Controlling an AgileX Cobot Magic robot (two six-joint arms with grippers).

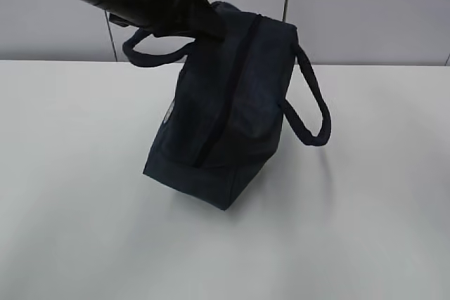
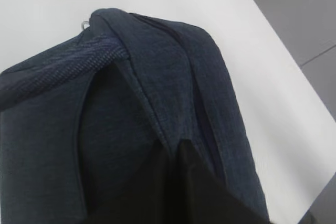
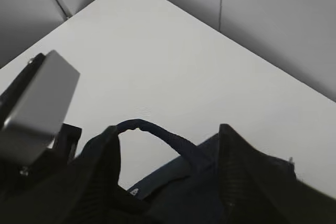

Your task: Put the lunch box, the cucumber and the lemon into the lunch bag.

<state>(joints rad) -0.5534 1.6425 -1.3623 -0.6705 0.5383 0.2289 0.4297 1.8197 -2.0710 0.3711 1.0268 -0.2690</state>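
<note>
Fabric of the lunch bag [image 1: 225, 110] is dark navy, with a fine woven look that shows well in the left wrist view [image 2: 131, 103]. The bag is tilted on the white table [image 1: 70, 209]: its lower corner rests on the table near the middle, and its top leans up and to the back. A closed zipper line [image 1: 228, 96] runs along the top side from the upper end down toward the bottom edge. One loop handle [image 1: 309, 110] hangs free on the right side, and the other handle [image 1: 151, 47] curves out on the left, just under the dark arm. A small pale patch [image 1: 167, 114], maybe the logo, shows on the left face, but it is too small to read. In the left wrist view a small metal ring [image 2: 84, 23] sticks out at the far top end of the bag.

The left claw [image 1: 200, 22] is together and clamped on the upper part of the bag, near the left handle. The right claw [image 3: 168, 177] stands apart just above the bag [image 3: 178, 182], its two dark fingers [image 3: 247, 177] on each side of a handle loop [image 3: 157, 132]; I cannot tell if they touch it.
</note>
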